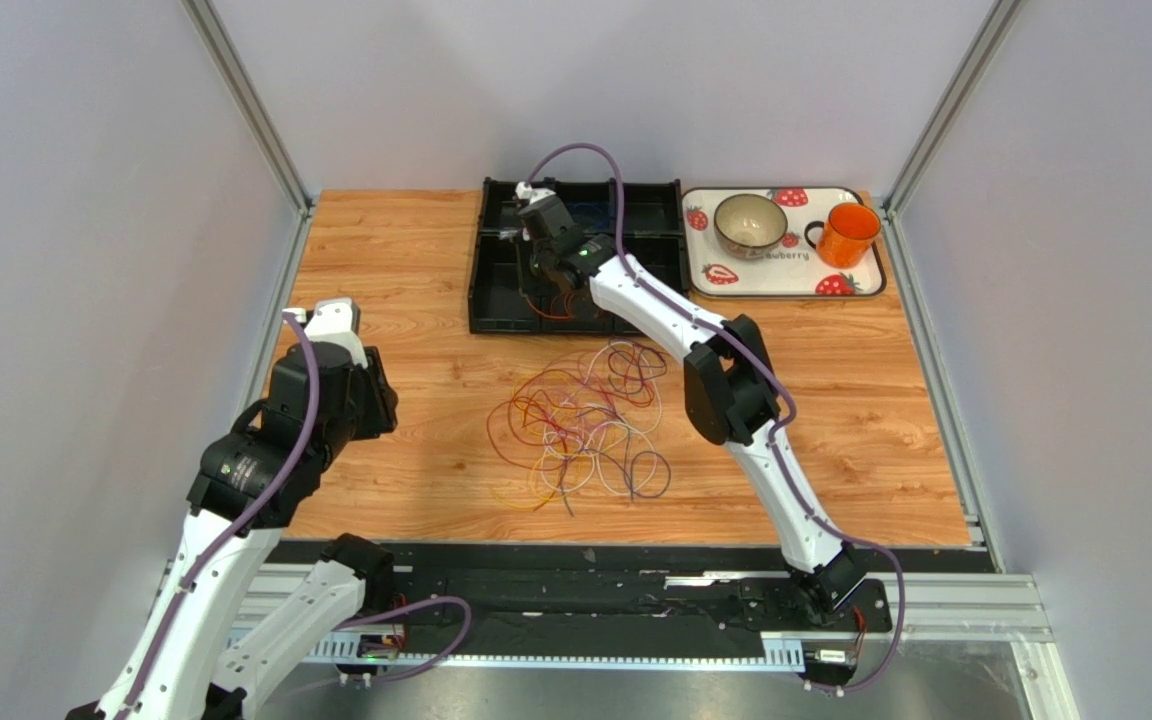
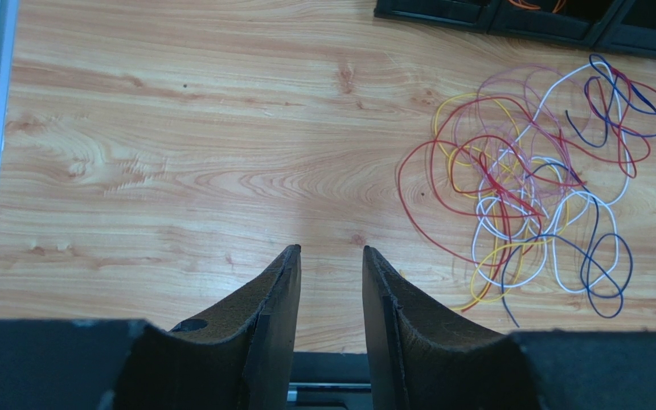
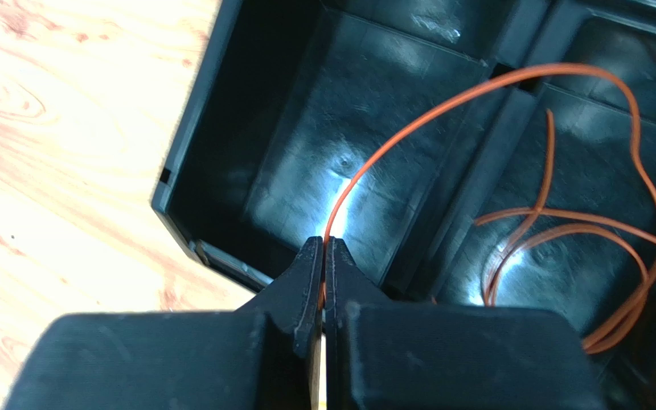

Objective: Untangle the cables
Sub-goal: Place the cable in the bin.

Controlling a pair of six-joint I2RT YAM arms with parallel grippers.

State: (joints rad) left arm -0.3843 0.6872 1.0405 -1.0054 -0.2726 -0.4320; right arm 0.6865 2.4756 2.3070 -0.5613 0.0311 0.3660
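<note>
The cables (image 1: pixel 582 420) lie in a loose tangle of red, yellow, blue, purple and white loops on the wooden table; in the left wrist view this tangle (image 2: pixel 528 188) sits to the right. One orange cable (image 3: pixel 443 107) curves through the black compartment tray (image 3: pixel 188 184). My right gripper (image 3: pixel 324 245) is shut on it, and it hangs over that tray's front part (image 1: pixel 540 267). My left gripper (image 2: pixel 331 249) is open and holds nothing; it hovers above bare wood left of the tangle.
The black tray (image 1: pixel 500 323) stands at the back centre. To its right a strawberry-print tray (image 1: pixel 800 278) carries a bowl (image 1: pixel 751 222) and an orange mug (image 1: pixel 845 233). Walls with metal rails enclose the table on the left, right and back.
</note>
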